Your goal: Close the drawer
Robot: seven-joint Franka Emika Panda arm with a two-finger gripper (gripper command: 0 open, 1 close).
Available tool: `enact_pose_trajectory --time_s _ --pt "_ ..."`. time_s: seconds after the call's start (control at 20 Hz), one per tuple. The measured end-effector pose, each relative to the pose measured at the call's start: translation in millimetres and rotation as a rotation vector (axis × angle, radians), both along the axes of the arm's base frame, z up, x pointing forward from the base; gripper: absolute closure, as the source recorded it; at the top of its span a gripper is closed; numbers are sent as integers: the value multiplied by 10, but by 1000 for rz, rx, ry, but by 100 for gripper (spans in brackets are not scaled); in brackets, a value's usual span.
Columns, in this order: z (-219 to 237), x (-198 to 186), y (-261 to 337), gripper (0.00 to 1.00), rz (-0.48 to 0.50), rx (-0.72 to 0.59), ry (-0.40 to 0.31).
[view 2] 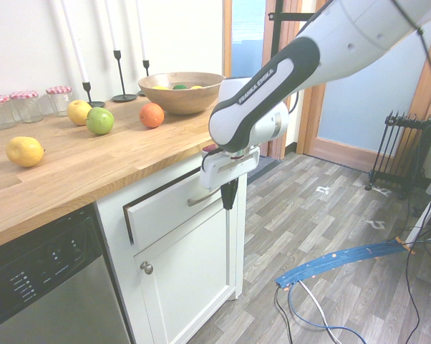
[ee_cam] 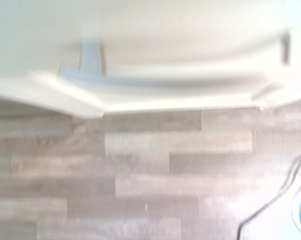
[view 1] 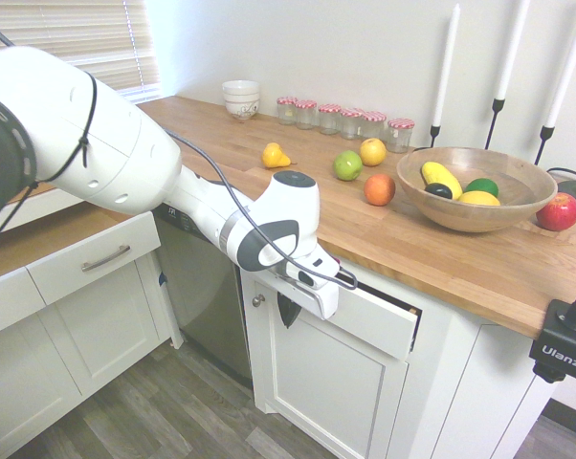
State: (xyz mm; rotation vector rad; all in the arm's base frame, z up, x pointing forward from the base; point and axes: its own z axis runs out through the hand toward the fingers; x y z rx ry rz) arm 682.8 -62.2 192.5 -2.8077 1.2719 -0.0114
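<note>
My one gripper (view 2: 229, 195), fingers pressed together and empty, hangs before the one drawer (view 2: 174, 206), still slightly ajar.

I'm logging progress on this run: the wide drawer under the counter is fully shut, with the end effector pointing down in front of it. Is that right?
Not quite. The drawer is not fully shut: its front stands slightly out from the cabinet, with a dark gap along its edge, as the second exterior view shows. The rest holds: the end effector points down in front of it.
</note>
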Motion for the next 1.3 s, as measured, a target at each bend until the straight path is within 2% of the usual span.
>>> enact_pose_trajectory --time_s 0.5,0.75,0.9,0.95,1.3 --pt "773 -1061 285 100 106 -28 31" --pt "864 -1747 379 100 121 -33 36" --pt "887 -1951 359 100 115 -32 31" --pt "896 -1964 349 0 112 -32 30" --pt "908 -1960 299 0 94 -26 20"
